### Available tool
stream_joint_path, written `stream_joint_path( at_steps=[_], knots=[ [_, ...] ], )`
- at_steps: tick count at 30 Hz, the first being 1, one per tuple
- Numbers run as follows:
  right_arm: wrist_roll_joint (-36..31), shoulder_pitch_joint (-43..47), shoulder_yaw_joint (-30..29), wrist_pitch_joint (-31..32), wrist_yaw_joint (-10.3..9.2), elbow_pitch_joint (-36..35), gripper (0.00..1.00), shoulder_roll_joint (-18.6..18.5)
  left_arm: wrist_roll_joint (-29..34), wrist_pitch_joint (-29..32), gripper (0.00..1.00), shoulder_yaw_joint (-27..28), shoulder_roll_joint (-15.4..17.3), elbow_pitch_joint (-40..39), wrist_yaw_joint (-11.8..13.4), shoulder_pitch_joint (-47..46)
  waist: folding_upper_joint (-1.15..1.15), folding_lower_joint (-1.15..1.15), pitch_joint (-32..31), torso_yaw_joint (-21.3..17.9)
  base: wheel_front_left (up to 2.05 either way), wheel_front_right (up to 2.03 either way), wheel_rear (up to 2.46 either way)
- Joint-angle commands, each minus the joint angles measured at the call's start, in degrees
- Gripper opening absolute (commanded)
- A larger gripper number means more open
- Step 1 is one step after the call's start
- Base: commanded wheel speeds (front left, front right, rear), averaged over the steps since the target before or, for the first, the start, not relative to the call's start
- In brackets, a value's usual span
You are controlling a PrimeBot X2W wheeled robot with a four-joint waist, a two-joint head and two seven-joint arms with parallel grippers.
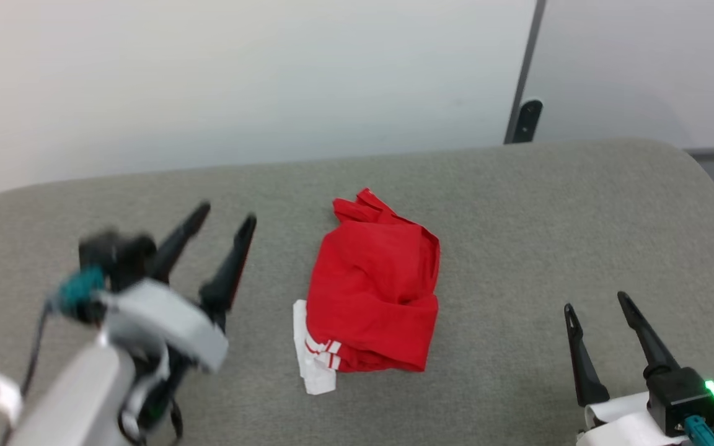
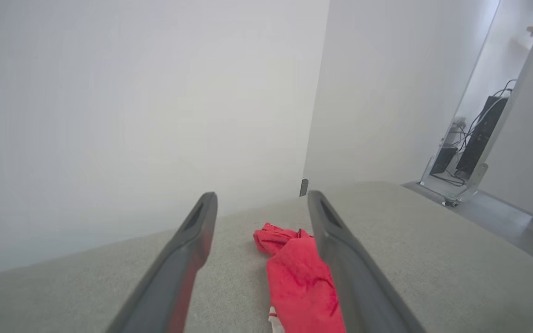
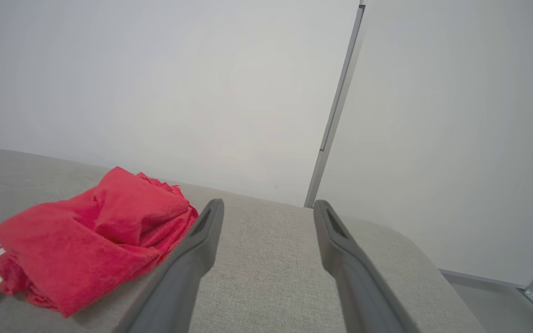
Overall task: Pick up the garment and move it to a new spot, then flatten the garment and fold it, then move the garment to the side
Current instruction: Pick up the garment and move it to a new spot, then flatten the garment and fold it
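Loosely crumpled, the red garment [image 1: 372, 285] lies on fuzzy grey tabletop [image 1: 537, 204], both jaws spread.

head: high, down onto grey surface [image 1: 518, 204] | wrists: low, facing wall [image 2: 109, 115] | shared: garment [image 1: 372, 285]

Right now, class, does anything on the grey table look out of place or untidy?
Yes: the garment lies crumpled in a heap on the table, red cloth bunched, a white sleeve poking out at its near left corner. The left hand and right hand are open, apart from it.
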Motion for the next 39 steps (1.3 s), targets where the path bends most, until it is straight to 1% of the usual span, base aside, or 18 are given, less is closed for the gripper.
stream_joint_path(
  at_steps=[1, 2, 4, 8, 12, 15, 20, 23, 26, 31, 36, 39],
  knots=[
    [-0.36, 0.7, 0.2, -0.06, -0.06, -0.03, 1.0, 0.07, 0.12, -0.7, 1.0, 0.18, -0.4, -0.06, 0.33, 1.23, 0.0, 0.0, -1.23, 1.22, 0.0, 0.0, 0.0],
    [-0.37, 1.01, 0.29, -0.06, -0.06, 0.0, 1.0, 0.07, 0.06, -2.45, 1.0, 0.46, -0.76, 0.36, 0.85, 3.0, 0.0, 0.0, -1.44, 1.43, 0.0, 0.0, 0.0],
    [-0.26, 1.46, 0.51, -0.06, -0.06, -0.04, 1.0, 0.07, 0.6, -5.37, 1.0, 0.11, -1.42, 1.07, 0.89, 5.86, 0.0, 0.0, -1.73, 1.85, 0.0, 0.0, 0.0],
    [-0.12, 2.14, 0.91, -0.06, -0.06, 0.22, 1.0, 0.06, 1.0, -9.13, 1.0, 0.62, -3.76, 2.6, 1.76, 9.97, 0.0, 0.0, -2.08, 2.68, 0.0, 0.0, 0.0],
    [0.25, 2.57, 1.4, -0.06, -0.06, 0.39, 1.0, 0.07, 3.46, -10.43, 1.0, 2.56, -6.06, 3.52, 2.92, 12.81, 0.0, 0.0, -2.28, 3.39, 0.0, 0.0, 0.0],
    [0.25, 2.83, 1.71, -0.06, -0.06, 0.38, 1.0, 0.06, 6.1, -10.51, 1.0, 6.29, -8.71, 2.09, 3.06, 15.03, 0.0, 0.0, -2.38, 3.8, 0.0, 0.0, 0.0],
    [0.78, 3.56, 1.58, -0.06, -0.06, 0.27, 1.0, 0.07, 11.08, -10.45, 1.0, 12.61, -13.32, 0.56, 1.53, 19.19, 0.0, 0.0, -3.0, 5.03, 0.0, 0.0, 0.0],
    [0.88, 4.44, 1.16, -0.06, -0.06, 0.35, 1.0, 0.08, 13.87, -10.45, 1.0, 15.79, -16.15, 0.57, 0.09, 21.53, 0.0, 0.0, -3.6, 6.11, 0.0, 0.0, 0.0],
    [0.65, 4.64, 1.06, -0.06, -0.06, 0.35, 1.0, 0.08, 16.98, -10.45, 1.0, 18.68, -18.06, 0.11, -1.39, 22.83, 0.0, 0.0, -3.89, 6.63, 0.0, 0.0, 0.0],
    [0.15, 4.65, 0.34, -0.06, -0.06, 0.12, 1.0, 0.07, 22.06, -10.46, 1.0, 21.87, -19.7, 0.16, -3.29, 24.55, 0.0, 0.0, -4.01, 6.91, 0.0, 0.0, 0.0],
    [-0.18, 4.71, 0.15, -0.06, -0.06, -0.13, 1.0, 0.07, 24.12, -10.46, 1.0, 24.31, -21.34, -0.8, -3.98, 25.53, 0.0, 0.0, -3.75, 6.41, 0.0, 0.0, 0.0],
    [-0.31, 4.38, 0.2, -0.06, -0.06, -0.23, 1.0, 0.07, 24.78, -10.46, 1.0, 25.17, -21.98, -0.77, -4.21, 25.69, 0.0, 0.0, -3.37, 5.44, 0.0, 0.0, 0.0]
  ],
)
